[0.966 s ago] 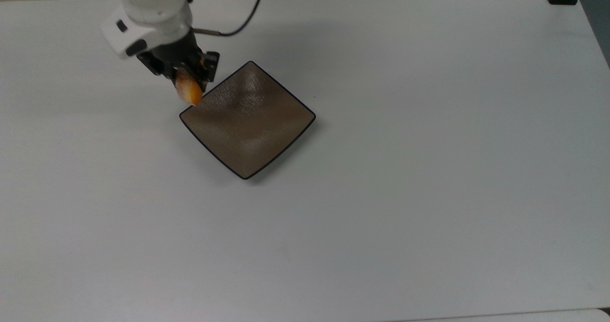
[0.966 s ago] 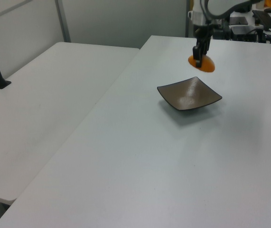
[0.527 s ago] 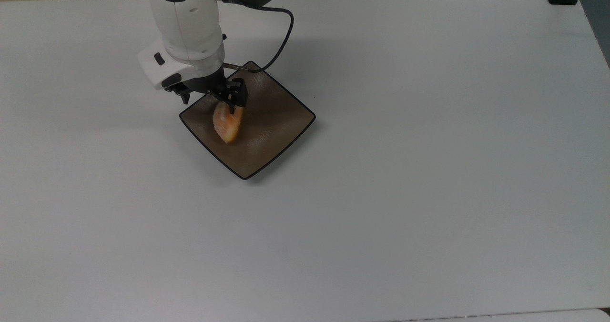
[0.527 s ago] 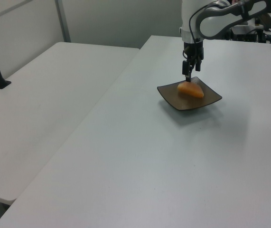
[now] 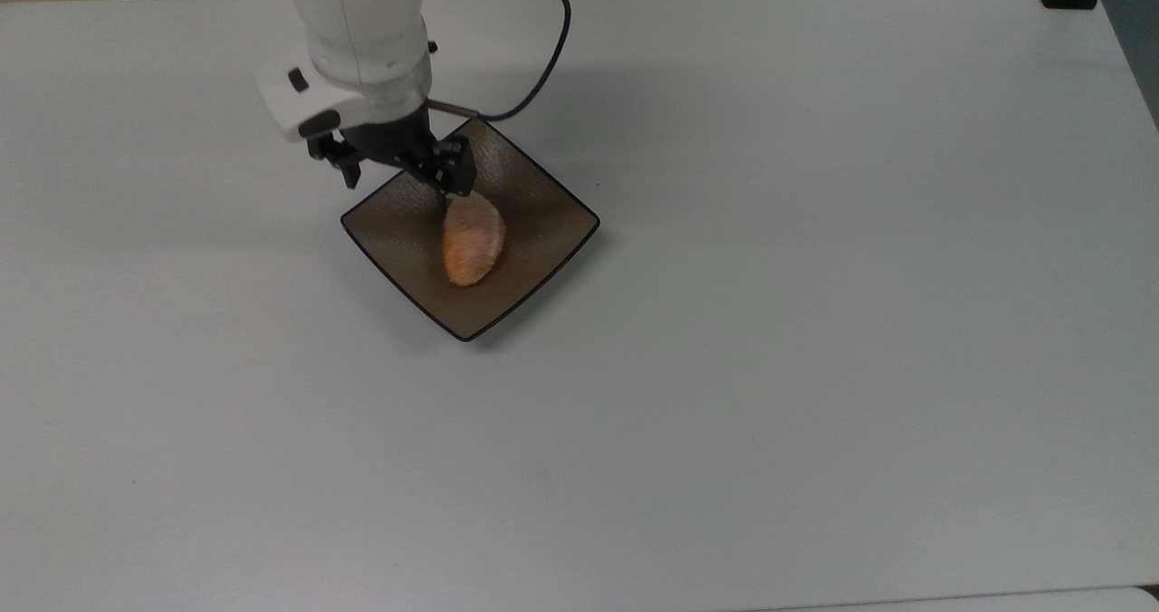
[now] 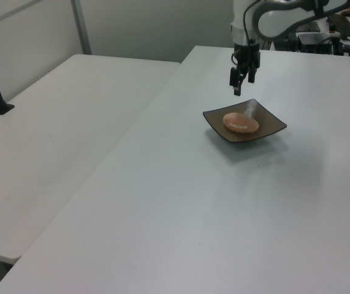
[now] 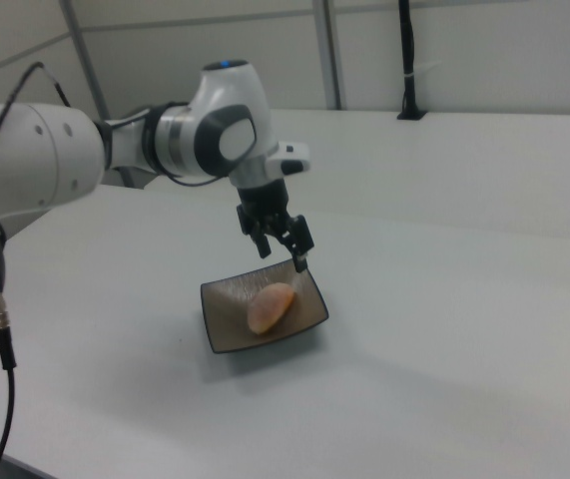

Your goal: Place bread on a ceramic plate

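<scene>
White tabletop (image 5: 815, 322) carries the ceramic plate (image 5: 543, 205); the bread (image 5: 473, 239) lies at its centre. End effector (image 5: 398, 164) hovers above, spread, empty. Bread is probably light, soft: grip gently across its middle.

white table (image 5: 815, 322), ceramic plate (image 5: 552, 209) on it

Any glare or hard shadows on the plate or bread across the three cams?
Top view: the ceramic plate shows soft sheen only, with a faint shadow of the gripper on its upper part; the bread is evenly lit. Left view: a pale glare streak runs across the plate's far side. Right view: a soft plate shadow falls on the table.
</scene>
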Available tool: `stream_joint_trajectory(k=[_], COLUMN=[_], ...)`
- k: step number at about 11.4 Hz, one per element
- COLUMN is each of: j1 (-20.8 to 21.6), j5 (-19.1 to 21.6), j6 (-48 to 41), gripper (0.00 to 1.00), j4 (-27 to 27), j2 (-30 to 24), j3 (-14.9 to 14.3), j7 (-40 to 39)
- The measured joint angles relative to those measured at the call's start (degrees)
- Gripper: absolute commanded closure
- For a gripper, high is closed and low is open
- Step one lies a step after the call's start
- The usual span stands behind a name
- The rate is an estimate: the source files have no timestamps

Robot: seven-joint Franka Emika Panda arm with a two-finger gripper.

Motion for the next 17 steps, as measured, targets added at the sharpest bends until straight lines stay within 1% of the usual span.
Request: stream_joint_trajectory(k=[3, 5, 6, 9, 10, 12, 17], j1=[0.0, 0.2, 0.4, 2.5, 3.7, 6.2, 10.6], j5=[0.0, 0.3, 0.9, 4.9, 6.0, 7.7, 8.1], j6=[-9.3, -14.3, -16.6, -19.6, -19.8, -19.8, -15.6], gripper=[0.0, 0.0, 0.0, 0.0, 0.0, 0.0, 0.0], j4=[0.8, 0.8, 0.8, 0.3, -0.7, -2.0, -4.1], j2=[-5.1, -9.1, -11.0, -17.4, -19.0, -20.1, -19.8], j3=[0.1, 0.8, 1.1, 0.9, -0.2, -2.7, -6.1], j7=[0.5, 0.5, 0.1, -1.2, -1.7, -1.9, -2.1])
